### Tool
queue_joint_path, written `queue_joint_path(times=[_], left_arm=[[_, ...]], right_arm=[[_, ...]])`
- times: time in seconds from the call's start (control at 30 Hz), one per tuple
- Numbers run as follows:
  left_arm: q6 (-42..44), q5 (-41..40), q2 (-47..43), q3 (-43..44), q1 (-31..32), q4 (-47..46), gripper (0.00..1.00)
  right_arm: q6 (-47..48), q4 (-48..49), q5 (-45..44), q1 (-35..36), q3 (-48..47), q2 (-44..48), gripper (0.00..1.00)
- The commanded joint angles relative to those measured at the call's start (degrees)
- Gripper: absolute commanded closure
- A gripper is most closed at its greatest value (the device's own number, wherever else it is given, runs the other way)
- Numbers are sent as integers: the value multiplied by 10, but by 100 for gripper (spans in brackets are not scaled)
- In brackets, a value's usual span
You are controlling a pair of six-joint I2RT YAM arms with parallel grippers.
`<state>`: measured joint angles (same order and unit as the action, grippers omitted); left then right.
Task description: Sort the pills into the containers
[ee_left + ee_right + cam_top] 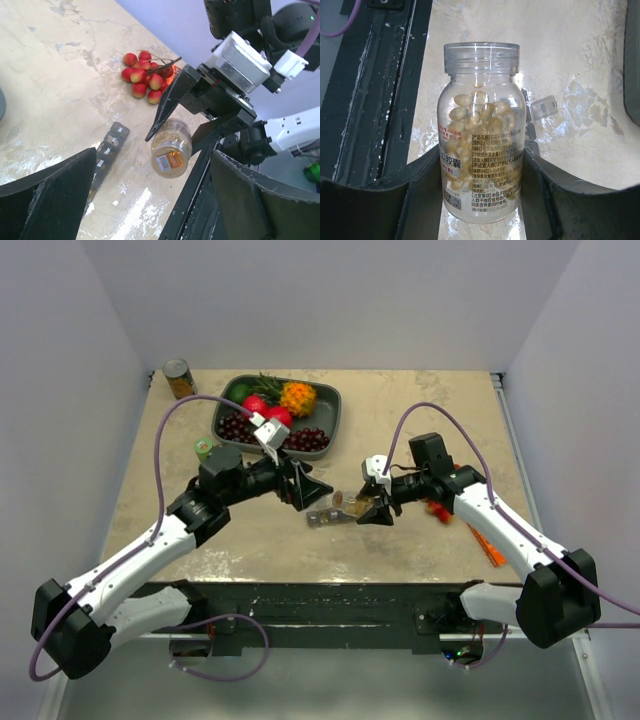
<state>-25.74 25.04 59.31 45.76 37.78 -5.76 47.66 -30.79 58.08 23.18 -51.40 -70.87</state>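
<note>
My right gripper is shut on a clear pill bottle full of pale yellow capsules and holds it tilted well above the table. In the right wrist view the bottle stands between my fingers. The grey strip of containers lies below the bottle; one lid stands open. My left gripper is wide open and empty, its jaws facing the bottle's end, which bears a barcode sticker. The strip also shows in the left wrist view.
A dark fruit tray with grapes and fruit stands at the back. A tin can is at the back left and a small green object is by my left arm. Red berries and an orange item lie at the right.
</note>
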Motion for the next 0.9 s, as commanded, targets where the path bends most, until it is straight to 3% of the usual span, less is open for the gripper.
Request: queue_joint_path(times=[0.0,0.17,0.37,0.87], left_arm=[[-59,-32,-32,-11,-28,5,1],[-138,-58,-54,-20,-45,8,0],[-213,-16,-46,-28,-47,-31,1],[-255,23,-15,-31,-46,-24,2]], right_arm=[[12,15,21,-2,-17,7,100],[13,14,19,-2,-17,7,100],[14,14,16,-2,-17,7,100],[12,18,10,-3,-15,7,100]])
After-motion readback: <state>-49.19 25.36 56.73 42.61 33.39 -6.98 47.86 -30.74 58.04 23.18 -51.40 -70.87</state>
